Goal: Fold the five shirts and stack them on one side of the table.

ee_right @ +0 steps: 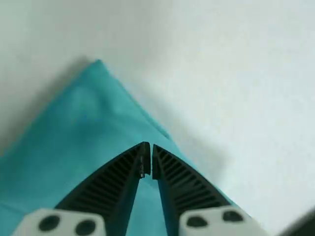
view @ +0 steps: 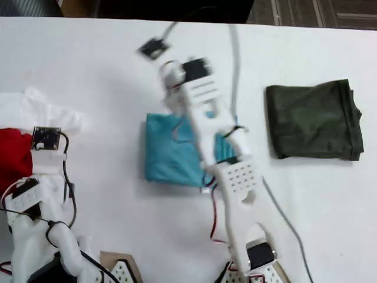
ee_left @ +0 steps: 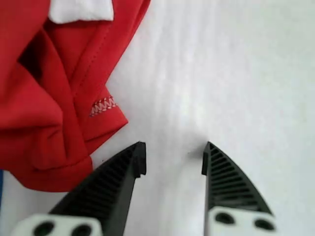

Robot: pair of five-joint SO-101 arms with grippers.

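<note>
A folded teal shirt (view: 168,156) lies at the table's centre, and my right arm (view: 206,118) stretches over it from the front edge. In the right wrist view my right gripper (ee_right: 147,160) is shut, hovering over the teal shirt (ee_right: 74,142) near one of its corners, with no cloth seen between the fingers. A folded dark green shirt (view: 312,121) rests at the right. A crumpled red shirt (view: 12,159) and a white shirt (view: 41,109) lie at the left edge. My left gripper (ee_left: 173,160) stands open over bare table, just beside the red shirt (ee_left: 44,98).
The white table (view: 106,71) has free room at the back and between the shirts. Cables (view: 235,65) trail from the right arm across the table toward the far edge. The arm bases stand at the front edge.
</note>
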